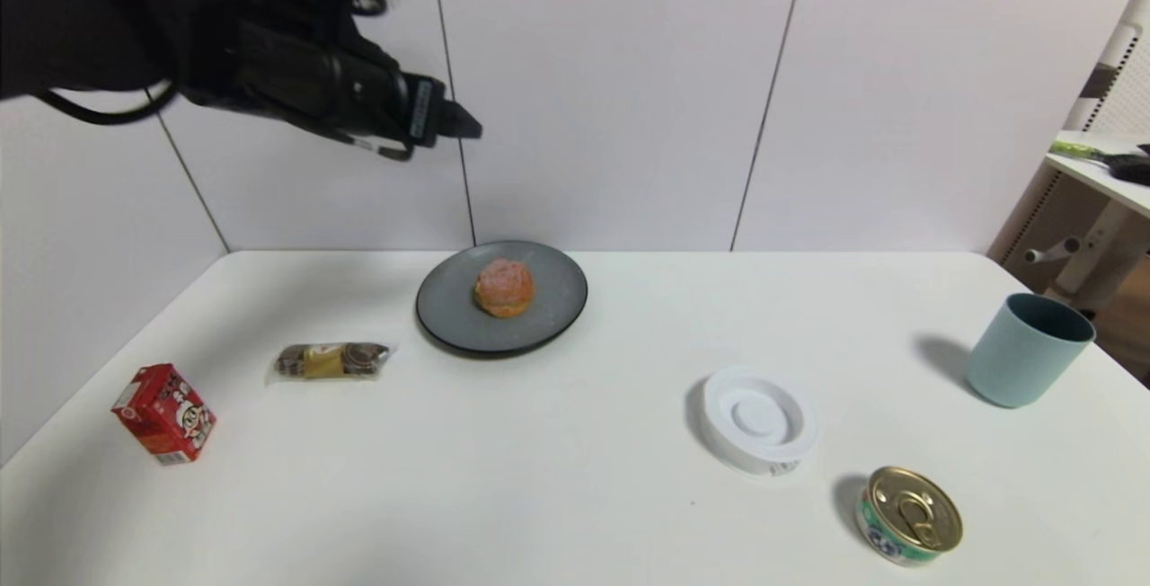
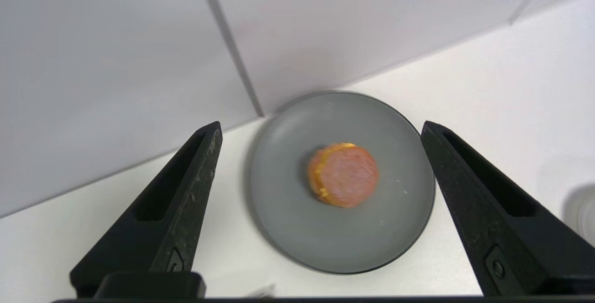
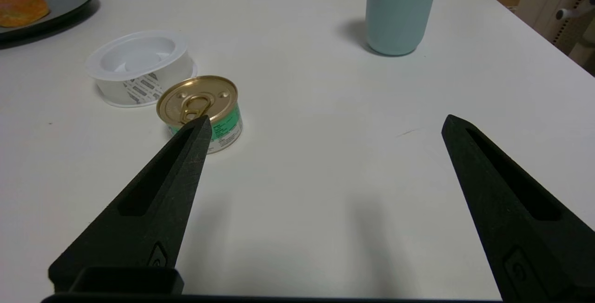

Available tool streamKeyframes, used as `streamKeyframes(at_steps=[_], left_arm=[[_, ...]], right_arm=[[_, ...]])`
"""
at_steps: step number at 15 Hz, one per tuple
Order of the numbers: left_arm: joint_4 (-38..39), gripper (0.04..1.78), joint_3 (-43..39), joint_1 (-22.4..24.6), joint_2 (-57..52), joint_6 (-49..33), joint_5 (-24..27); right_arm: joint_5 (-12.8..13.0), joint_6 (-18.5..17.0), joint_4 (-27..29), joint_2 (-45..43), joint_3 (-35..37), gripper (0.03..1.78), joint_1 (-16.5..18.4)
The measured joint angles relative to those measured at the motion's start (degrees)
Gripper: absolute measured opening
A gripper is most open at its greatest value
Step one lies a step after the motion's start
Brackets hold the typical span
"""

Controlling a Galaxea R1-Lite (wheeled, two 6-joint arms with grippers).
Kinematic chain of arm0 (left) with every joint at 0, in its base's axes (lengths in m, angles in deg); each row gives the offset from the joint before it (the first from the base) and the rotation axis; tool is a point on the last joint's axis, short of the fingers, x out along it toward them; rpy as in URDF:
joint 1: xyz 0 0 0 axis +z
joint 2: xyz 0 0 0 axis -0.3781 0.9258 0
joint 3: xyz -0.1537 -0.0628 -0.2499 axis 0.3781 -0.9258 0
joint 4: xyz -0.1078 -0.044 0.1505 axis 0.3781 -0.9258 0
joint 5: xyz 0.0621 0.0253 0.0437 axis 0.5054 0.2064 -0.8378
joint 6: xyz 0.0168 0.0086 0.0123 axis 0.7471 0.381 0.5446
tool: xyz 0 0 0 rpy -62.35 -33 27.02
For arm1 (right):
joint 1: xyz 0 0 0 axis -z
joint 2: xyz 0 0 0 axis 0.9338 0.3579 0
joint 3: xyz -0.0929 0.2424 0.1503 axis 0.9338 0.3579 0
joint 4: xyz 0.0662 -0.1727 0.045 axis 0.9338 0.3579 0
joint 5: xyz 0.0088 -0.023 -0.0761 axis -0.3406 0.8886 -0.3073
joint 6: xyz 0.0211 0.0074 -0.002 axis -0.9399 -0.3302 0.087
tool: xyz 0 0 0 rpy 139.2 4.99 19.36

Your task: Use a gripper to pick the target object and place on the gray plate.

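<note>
The target object (image 1: 504,287), a small round pastry with a grainy pink top and a golden-orange base, sits near the middle of the gray plate (image 1: 548,320), a shallow, matte, round dish with a darker rim set at the far edge of the white table (image 1: 575,496) against the panelled wall. The left gripper (image 1: 467,126) hangs high above the table, up and to the left of the plate, its black arm reaching in from the upper left; in the left wrist view its two tapered, hollow-backed fingers (image 2: 186,187) stand wide apart, empty, framing plate (image 2: 409,200) and pastry (image 2: 344,175) far below. The right gripper (image 3: 325,126) hovers low over the table's near right part, jaws likewise spread and empty. Left of the plate lie a clear-wrapped brown snack bar (image 1: 331,359) and a red carton (image 1: 164,413); to the right are a white ring-shaped dish (image 1: 756,420), a gold-lidded tin (image 1: 909,516) with pull tab, and a smooth pale-blue cup (image 1: 1027,349).
</note>
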Motion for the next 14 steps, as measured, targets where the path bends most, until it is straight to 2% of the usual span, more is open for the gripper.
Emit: streamKeyframes(at_steps=[3, 6, 9, 14], left_arm=[[-0.05, 1.6, -5.75, 5.85, -13.8, 2.73, -3.57], [-0.05, 1.63, -17.3, 14.2, -27.97, 5.07, -0.79], [0.15, 1.66, -35.02, 19.91, -42.67, 5.66, 1.07], [2.29, 1.67, -65.13, 22.67, -69.18, 5.74, 1.83]], right_arm=[[0.02, 0.0, 0.0, 0.02, 0.0, 1.71, 0.0], [0.02, 0.02, 0.0, 0.0, 0.0, 1.71, 0.0], [0.02, 0.0, 0.01, 0.0, 0.0, 1.71, 0.0], [0.02, 0.02, 0.0, 0.0, 0.0, 1.71, 0.0]])
